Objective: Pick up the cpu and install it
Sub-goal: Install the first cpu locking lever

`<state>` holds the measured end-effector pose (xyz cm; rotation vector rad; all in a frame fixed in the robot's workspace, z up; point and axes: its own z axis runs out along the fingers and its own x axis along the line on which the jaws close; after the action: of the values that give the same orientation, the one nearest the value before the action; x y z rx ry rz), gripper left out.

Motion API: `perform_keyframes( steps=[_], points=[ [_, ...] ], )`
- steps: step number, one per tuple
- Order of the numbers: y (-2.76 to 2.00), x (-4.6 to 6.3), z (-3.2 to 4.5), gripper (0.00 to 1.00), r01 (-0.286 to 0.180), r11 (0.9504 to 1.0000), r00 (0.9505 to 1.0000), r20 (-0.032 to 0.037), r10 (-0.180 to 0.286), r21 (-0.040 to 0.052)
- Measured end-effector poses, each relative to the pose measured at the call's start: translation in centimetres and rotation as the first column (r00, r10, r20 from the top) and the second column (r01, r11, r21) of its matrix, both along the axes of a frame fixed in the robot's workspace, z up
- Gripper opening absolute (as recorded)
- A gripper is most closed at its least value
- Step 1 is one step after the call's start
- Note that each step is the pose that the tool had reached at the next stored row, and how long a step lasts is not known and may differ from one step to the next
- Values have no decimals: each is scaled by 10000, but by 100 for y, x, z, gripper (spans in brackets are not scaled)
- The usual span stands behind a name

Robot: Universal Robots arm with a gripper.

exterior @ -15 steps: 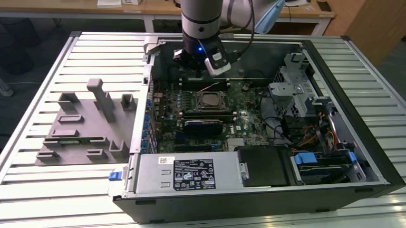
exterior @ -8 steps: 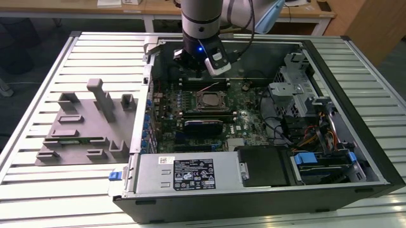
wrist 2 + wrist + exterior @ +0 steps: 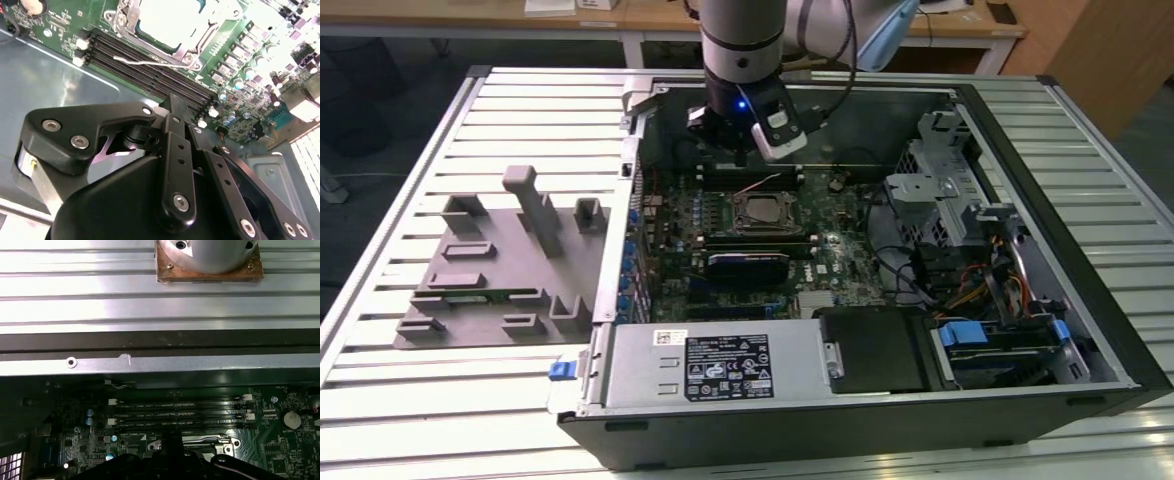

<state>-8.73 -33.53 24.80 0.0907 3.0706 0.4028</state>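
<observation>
The cpu is a pale square chip lying inside the metal-framed socket in the middle of the green motherboard. In the second wrist view the cpu shows bright, with a thin silver lever beside the socket frame. My black gripper hangs over the case's far side, above the memory slots and just beyond the socket. The gripper is apart from the cpu.
The open computer case lies on a slatted metal table. A grey holder fixture stands on the exterior view's left. A power supply fills the near side, with a drive cage and cables on the right.
</observation>
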Motion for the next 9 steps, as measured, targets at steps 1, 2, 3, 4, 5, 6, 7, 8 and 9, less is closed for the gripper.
perform_keyframes(
  steps=[1,2,3,4,5,6,7,8,9],
  points=[
    [0,0,-6,11,24,10000,10000,30,-23,-11],
    [0,0,-13,11,55,10000,10000,51,-55,-16],
    [-1,0,-22,11,93,10000,9999,64,-93,-18],
    [-1,0,-30,11,135,9999,9999,69,-135,-19],
    [-1,0,-37,11,182,9998,9998,71,-182,-21],
    [-2,0,-44,11,237,9997,9997,73,-236,-21],
    [-2,0,-52,11,298,9996,9995,74,-298,-22],
    [-2,0,-59,11,365,9993,9993,77,-365,-22],
    [-2,0,-64,11,432,9991,9990,80,-432,-26]
  ],
)
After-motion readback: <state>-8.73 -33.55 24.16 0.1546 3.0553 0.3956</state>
